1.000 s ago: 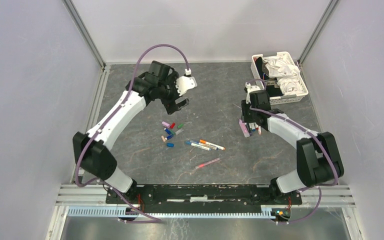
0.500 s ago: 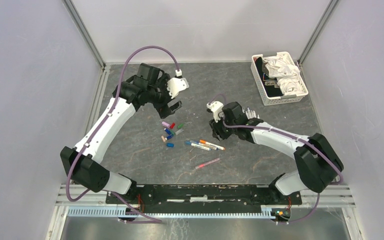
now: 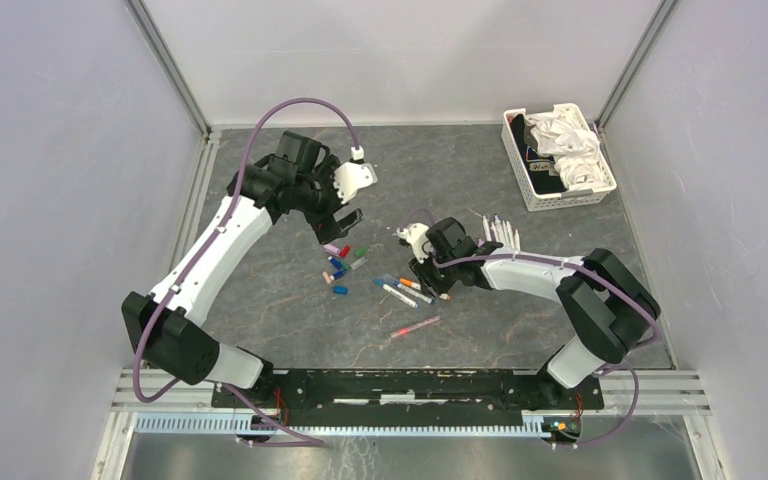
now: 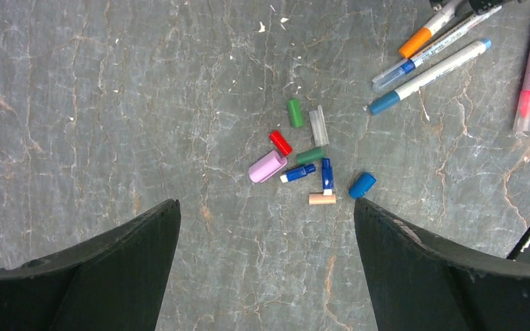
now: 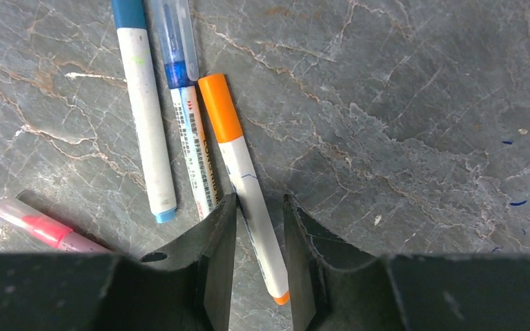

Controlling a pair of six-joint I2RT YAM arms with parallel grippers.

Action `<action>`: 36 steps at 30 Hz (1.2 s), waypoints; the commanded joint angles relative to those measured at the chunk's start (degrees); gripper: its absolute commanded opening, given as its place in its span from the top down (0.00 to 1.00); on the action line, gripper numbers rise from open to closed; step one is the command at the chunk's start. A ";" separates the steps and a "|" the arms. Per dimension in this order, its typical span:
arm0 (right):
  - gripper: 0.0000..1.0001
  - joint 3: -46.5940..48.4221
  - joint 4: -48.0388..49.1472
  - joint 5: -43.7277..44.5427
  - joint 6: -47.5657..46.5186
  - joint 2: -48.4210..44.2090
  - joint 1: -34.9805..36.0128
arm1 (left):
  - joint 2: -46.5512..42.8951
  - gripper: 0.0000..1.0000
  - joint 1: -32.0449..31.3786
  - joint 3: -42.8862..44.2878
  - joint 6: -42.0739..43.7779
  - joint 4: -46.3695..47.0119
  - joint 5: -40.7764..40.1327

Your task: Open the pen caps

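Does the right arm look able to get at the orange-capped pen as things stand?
Probably yes: the right gripper straddles the barrel of the orange-capped pen, with nothing lying over it, though a blue pen lies tight alongside.

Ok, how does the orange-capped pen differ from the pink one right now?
The orange-capped pen has a white barrel, and the right gripper straddles it, not yet clamped; the pink pen is see-through pink and lies alone, no gripper at it. Both lie flat on the table.
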 commanded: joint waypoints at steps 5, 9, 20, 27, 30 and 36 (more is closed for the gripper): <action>0.69 -0.37 1.37 3.88 -1.21 2.36 0.10 | -1.77 0.00 -0.03 -0.46 2.68 -1.32 2.35; 0.73 -1.38 1.65 4.99 -1.19 3.70 0.02 | -1.69 0.00 -0.03 -1.07 3.44 -2.11 3.19; 1.00 3.36 -0.20 -0.74 1.01 -2.43 -3.46 | -4.54 0.00 -0.03 -7.05 11.55 -3.43 12.04; 1.00 10.86 -3.57 -17.05 3.12 -6.49 -6.25 | -6.28 0.00 -0.19 -9.99 17.47 -3.93 18.64; 1.00 15.10 -7.12 -26.81 3.13 -4.58 -6.39 | -6.04 0.00 -0.29 -10.24 20.09 -4.22 21.49; 1.00 17.97 -8.62 -38.16 4.44 -1.23 -6.29 | -4.97 0.00 -1.43 -10.14 25.38 -4.23 24.01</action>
